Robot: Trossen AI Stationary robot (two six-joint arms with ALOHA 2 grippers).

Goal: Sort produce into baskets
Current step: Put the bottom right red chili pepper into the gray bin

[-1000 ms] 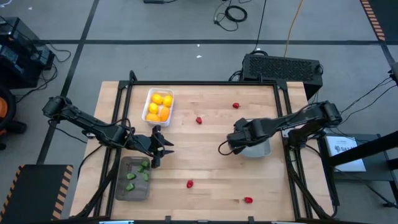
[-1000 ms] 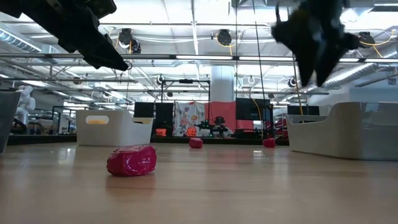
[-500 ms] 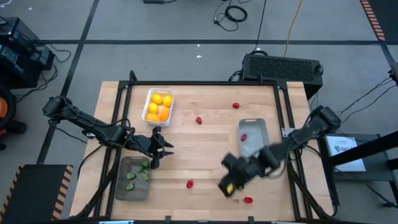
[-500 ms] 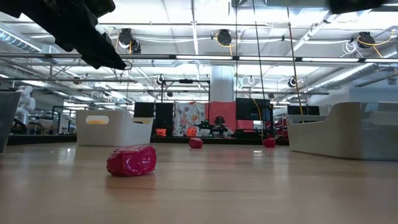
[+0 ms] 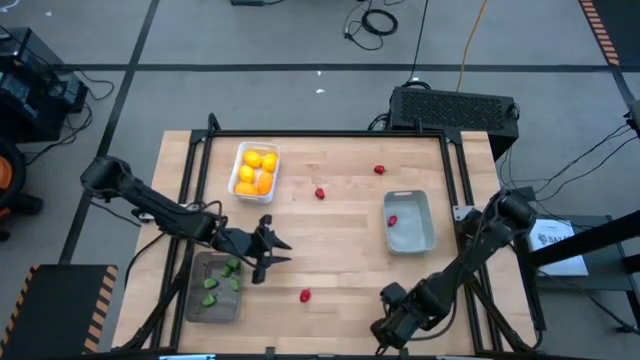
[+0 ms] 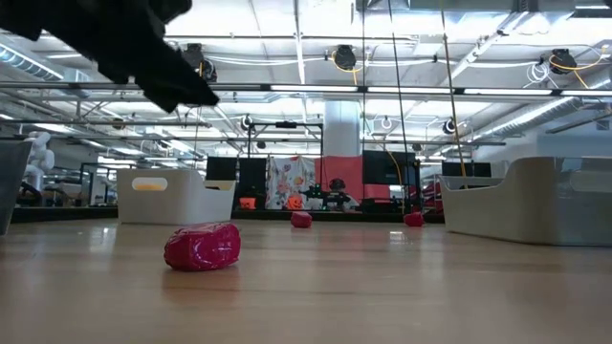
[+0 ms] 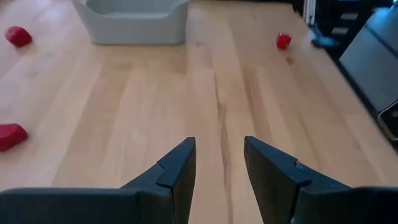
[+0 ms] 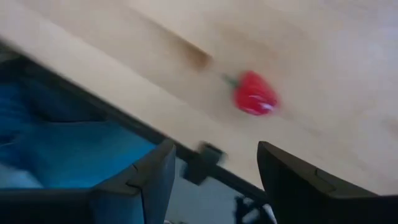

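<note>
On our wooden counter [image 5: 330, 250], the white basket [image 5: 254, 170] holds yellow fruits, the mesh basket [image 5: 213, 288] green pieces, the grey basket [image 5: 409, 222] one red piece. Our left hand [image 5: 270, 250] hovers beside the mesh basket, fingers parted and empty. Our right hand [image 5: 388, 325] gapes at the counter's near edge by a red piece [image 8: 254, 94].

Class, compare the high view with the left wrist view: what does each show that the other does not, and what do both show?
Only the high view shows the white basket of yellow fruit, the mesh basket of green pieces, and the right pincer at the table's near edge. Only the left wrist view shows the gap between the left pincer fingers up close. Both show the light grey basket and loose red pieces.
</note>
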